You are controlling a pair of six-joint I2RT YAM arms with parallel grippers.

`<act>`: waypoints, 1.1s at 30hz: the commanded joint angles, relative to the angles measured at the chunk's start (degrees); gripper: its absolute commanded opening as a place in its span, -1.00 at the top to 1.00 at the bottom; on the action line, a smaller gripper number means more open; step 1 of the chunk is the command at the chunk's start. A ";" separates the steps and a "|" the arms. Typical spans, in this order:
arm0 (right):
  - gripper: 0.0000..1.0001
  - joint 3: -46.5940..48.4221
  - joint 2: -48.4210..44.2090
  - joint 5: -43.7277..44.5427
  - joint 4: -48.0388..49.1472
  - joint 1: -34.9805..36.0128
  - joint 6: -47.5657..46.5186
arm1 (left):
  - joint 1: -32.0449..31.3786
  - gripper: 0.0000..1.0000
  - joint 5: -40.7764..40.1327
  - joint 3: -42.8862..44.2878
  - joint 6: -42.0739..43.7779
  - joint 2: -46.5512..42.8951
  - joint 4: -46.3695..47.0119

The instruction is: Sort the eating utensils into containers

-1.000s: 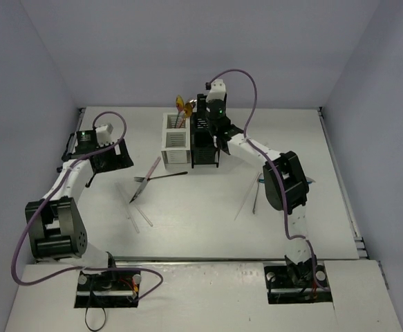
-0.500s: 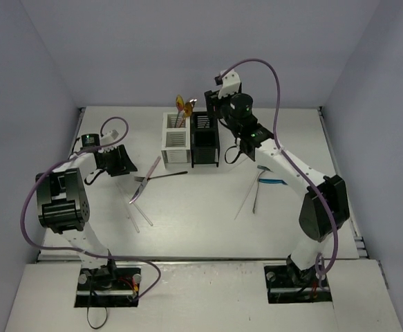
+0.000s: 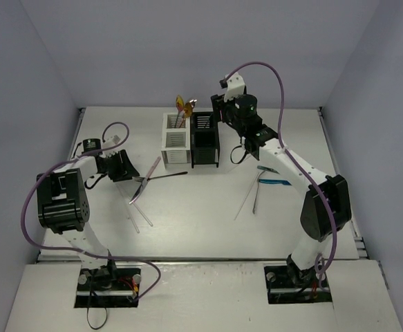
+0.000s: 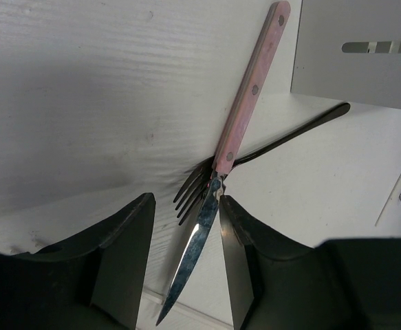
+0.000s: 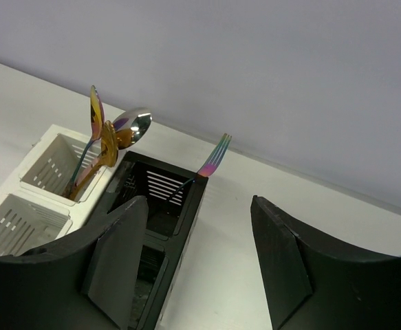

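- The knife (image 4: 221,161), with a pink handle and a steel blade, lies on the counter (image 3: 201,221) to the left of the white caddy (image 3: 175,153) and nearer the arms, crossing a dark fork (image 4: 283,137).
- The left gripper (image 4: 186,206) straddles the blade. Its jaws are narrowed but not pinching, and a gap shows on one side.
- The knife is probably light, stiff and slick. The thin blade lies flat, so a pinch there could skid or drag the fork along. The flat-sided handle looks like the surer hold.
- The right gripper (image 5: 199,203) hangs spread and empty, above and just to the right of the black caddy.
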 commanded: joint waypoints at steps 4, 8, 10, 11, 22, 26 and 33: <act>-0.16 0.64 -3.21 -1.07 3.05 -0.50 -0.07 | 0.30 0.38 1.31 0.72 0.11 -0.97 0.85; -0.16 0.30 -3.18 -1.07 2.96 -0.50 0.05 | 0.39 0.40 1.30 0.72 0.03 -0.80 0.85; -0.16 0.38 -3.09 -1.21 2.96 -0.54 0.10 | 0.30 0.42 1.57 0.84 -0.02 -0.25 0.85; -0.16 0.38 -3.06 -1.16 2.96 -0.59 0.14 | 0.30 0.43 1.61 0.89 -0.10 -0.01 0.81; -0.15 1.52 -1.76 -1.80 2.96 -0.59 0.42 | 0.23 0.53 3.73 0.98 0.14 2.63 0.84; -0.13 1.28 -1.75 -2.43 2.87 -0.59 0.58 | 0.13 0.73 4.25 1.22 0.83 2.20 -0.02; -0.12 0.87 -3.12 -3.13 2.84 -0.64 0.50 | -0.32 0.99 -0.28 4.78 6.16 -3.77 -7.65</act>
